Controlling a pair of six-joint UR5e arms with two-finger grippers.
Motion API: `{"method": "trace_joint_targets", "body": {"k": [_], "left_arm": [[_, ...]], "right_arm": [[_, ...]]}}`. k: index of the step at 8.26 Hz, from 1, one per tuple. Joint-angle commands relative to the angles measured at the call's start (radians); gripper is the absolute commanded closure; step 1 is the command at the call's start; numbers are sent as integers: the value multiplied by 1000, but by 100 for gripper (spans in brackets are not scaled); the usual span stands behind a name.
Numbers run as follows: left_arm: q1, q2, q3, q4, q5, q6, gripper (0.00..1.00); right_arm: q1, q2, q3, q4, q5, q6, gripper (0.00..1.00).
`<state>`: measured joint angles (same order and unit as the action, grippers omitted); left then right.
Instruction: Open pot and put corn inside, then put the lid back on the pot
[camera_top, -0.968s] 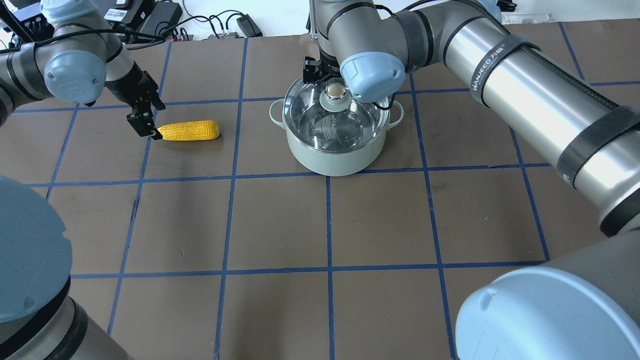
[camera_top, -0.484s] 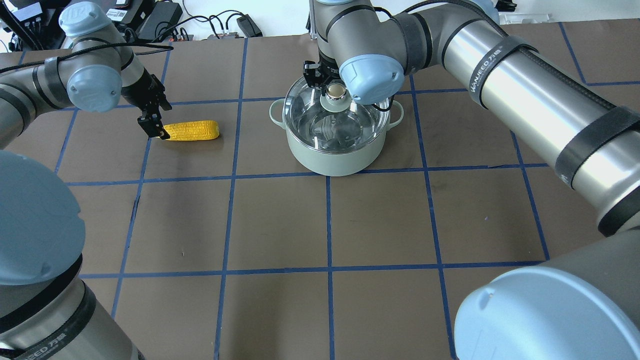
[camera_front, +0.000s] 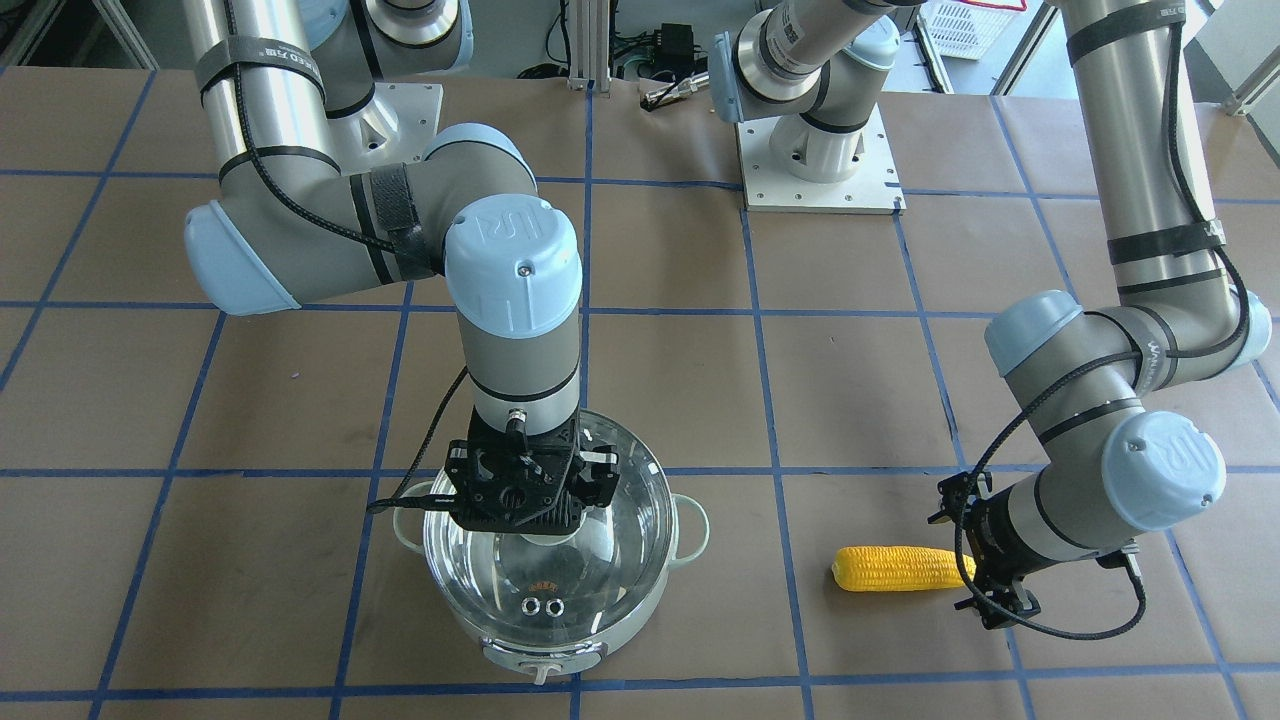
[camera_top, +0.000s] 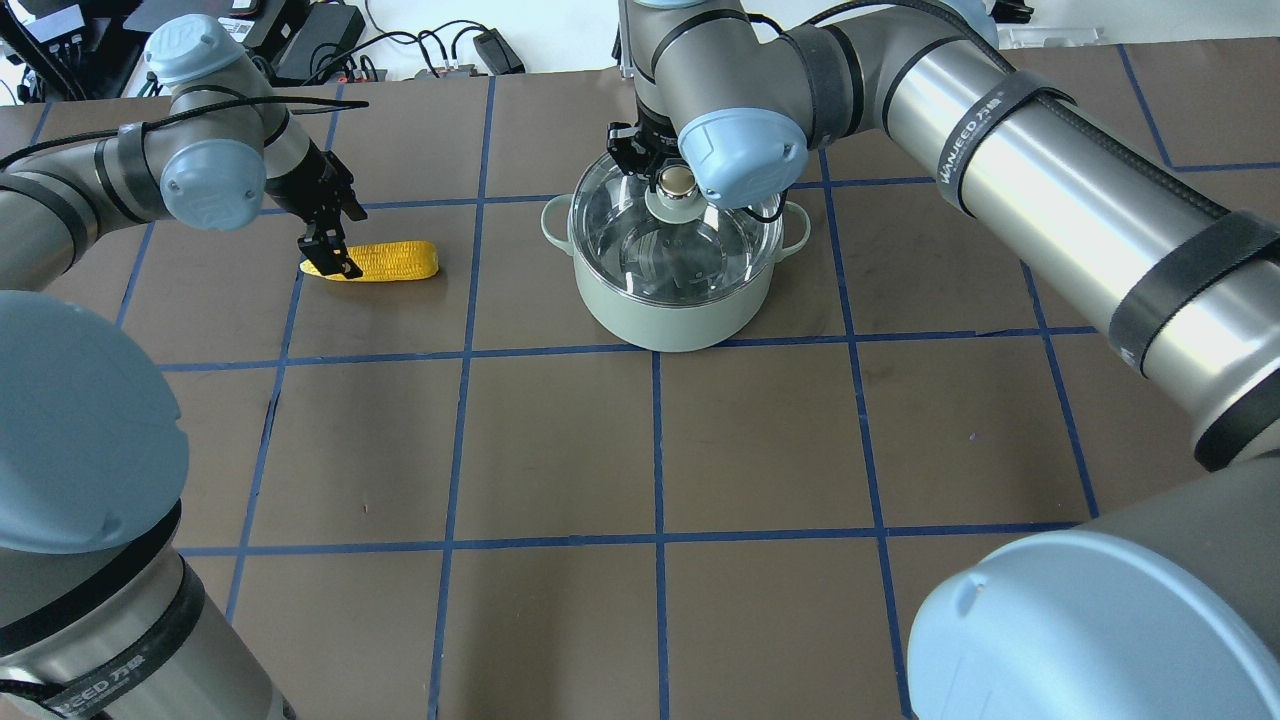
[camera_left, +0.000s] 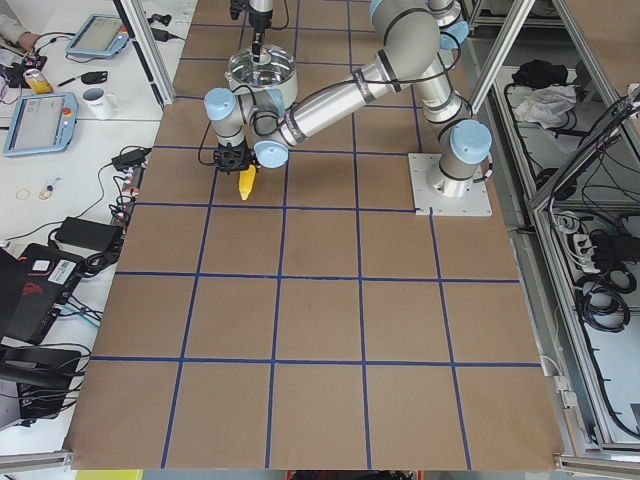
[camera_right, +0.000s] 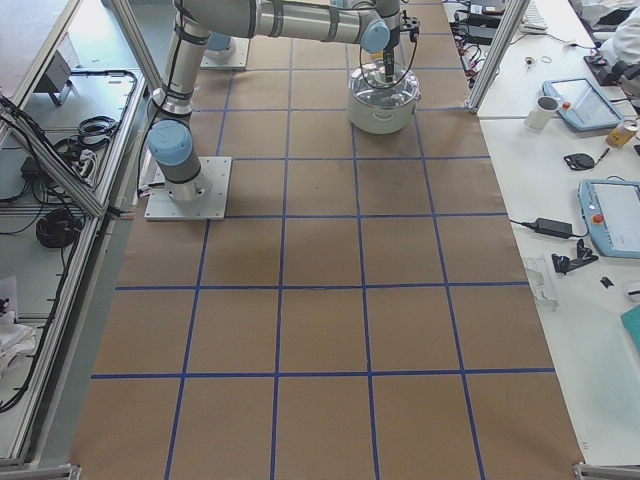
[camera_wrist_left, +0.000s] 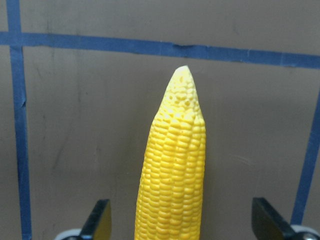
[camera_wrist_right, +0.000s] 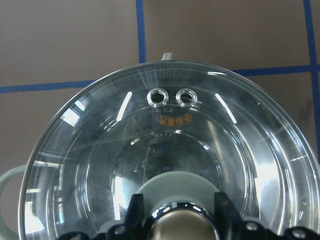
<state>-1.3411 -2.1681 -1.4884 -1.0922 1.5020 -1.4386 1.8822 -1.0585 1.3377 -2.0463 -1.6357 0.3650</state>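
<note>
The yellow corn (camera_top: 385, 261) lies on the table left of the pot, its pointed end towards my left gripper (camera_top: 330, 254). That gripper is open and straddles the corn's pointed half, as the left wrist view (camera_wrist_left: 175, 170) shows. The mint-green pot (camera_top: 668, 318) stands at the back middle with the glass lid (camera_top: 705, 250) on it. My right gripper (camera_wrist_right: 178, 212) is low over the lid, its jaws closing around the beige knob (camera_top: 677, 182). The vent holes (camera_wrist_right: 172, 96) show in the right wrist view.
Brown table (camera_top: 560, 450) with blue tape grid lines. Cables and power bricks (camera_top: 330, 30) lie beyond the far edge. The arm bases (camera_front: 815, 165) stand on plates at the robot's side of the table.
My left gripper has moved right and down over the corn's pointed end, which now sits between its jaws. My right gripper has stayed at the lid's knob.
</note>
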Motion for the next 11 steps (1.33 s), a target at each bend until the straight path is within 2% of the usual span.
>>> {"method": "trace_joint_targets", "body": {"k": [1, 3, 5, 6, 7, 8, 9, 10, 11], "left_arm": [[-24, -12, -3, -1, -22, -20, 0], [-26, -16, -1, 0, -20, -10, 0], [-32, -33, -1, -3, -22, -14, 0], [-35, -35, -3, -11, -22, -13, 5], [-35, -38, -4, -14, -20, -6, 6], [-35, -47, -3, -15, -19, -6, 22], [-35, -45, -1, -15, -22, -3, 58], [-35, -44, -1, -15, -22, -3, 90], [-35, -30, 3, -21, -22, -3, 100]], "right_arm": [[0, 0, -3, 0, 13, 6, 56], [0, -2, -6, 0, 14, 5, 65], [0, -38, -12, 5, 13, -14, 66], [0, -60, -12, 15, 13, -17, 66], [-2, -89, -6, 17, 13, -50, 66], [-12, -133, -2, 53, 10, -116, 66], [-35, -196, 0, 149, 11, -135, 67], [-72, -256, 9, 223, 11, -139, 68], [-115, -318, 29, 291, 14, -158, 68]]}}
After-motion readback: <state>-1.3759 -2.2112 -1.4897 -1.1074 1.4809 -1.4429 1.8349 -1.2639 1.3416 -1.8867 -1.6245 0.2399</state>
